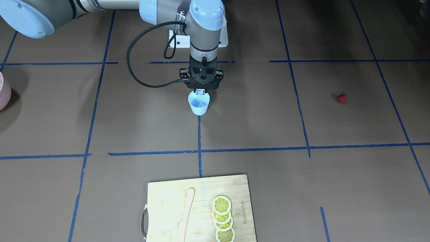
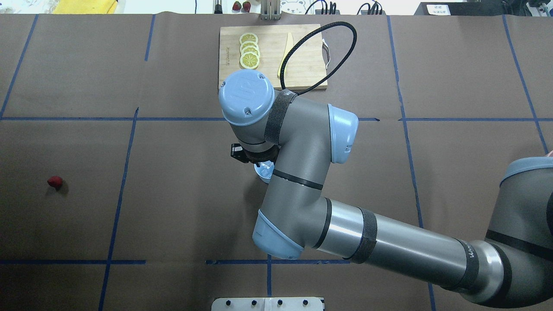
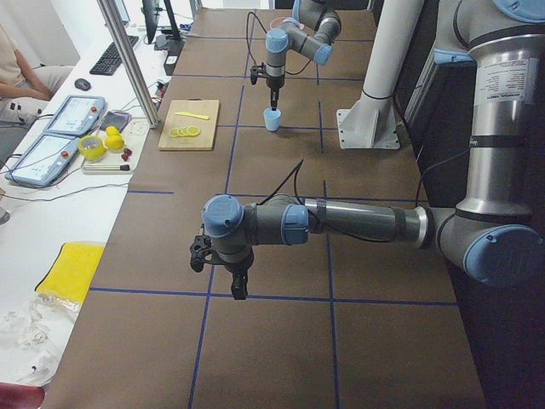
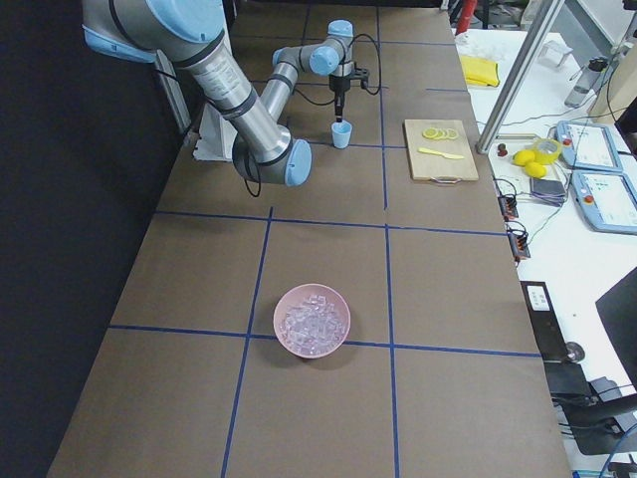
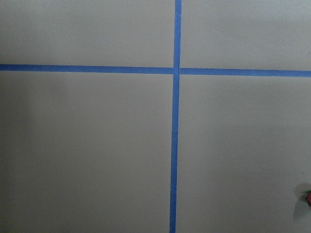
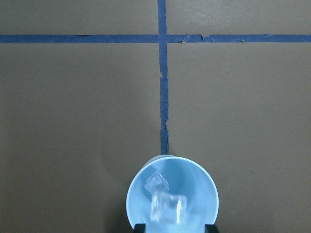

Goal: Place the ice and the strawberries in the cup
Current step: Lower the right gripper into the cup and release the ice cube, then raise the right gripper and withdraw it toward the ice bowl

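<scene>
The light-blue cup (image 1: pixel 199 105) stands upright near the table's middle, with one ice cube (image 6: pixel 156 183) lying inside it. My right gripper (image 1: pixel 201 90) hangs straight above the cup's mouth. In the right wrist view its fingertips (image 6: pixel 140 226) stand wider than a second, blurred ice cube (image 6: pixel 167 208) that sits between them over the cup. The strawberry (image 1: pixel 341 98) lies alone on the table, far from the cup on my left side, and shows at the left wrist view's right edge (image 5: pixel 308 196). My left gripper (image 3: pixel 238 288) hovers over bare table; I cannot tell its state.
A pink bowl (image 4: pixel 282 339) full of ice cubes sits on my right side. A wooden cutting board (image 1: pixel 168 201) with lemon slices (image 1: pixel 223 218) and a wooden knife (image 1: pixel 186 215) lies across the table from me. Blue tape lines grid the brown table cover.
</scene>
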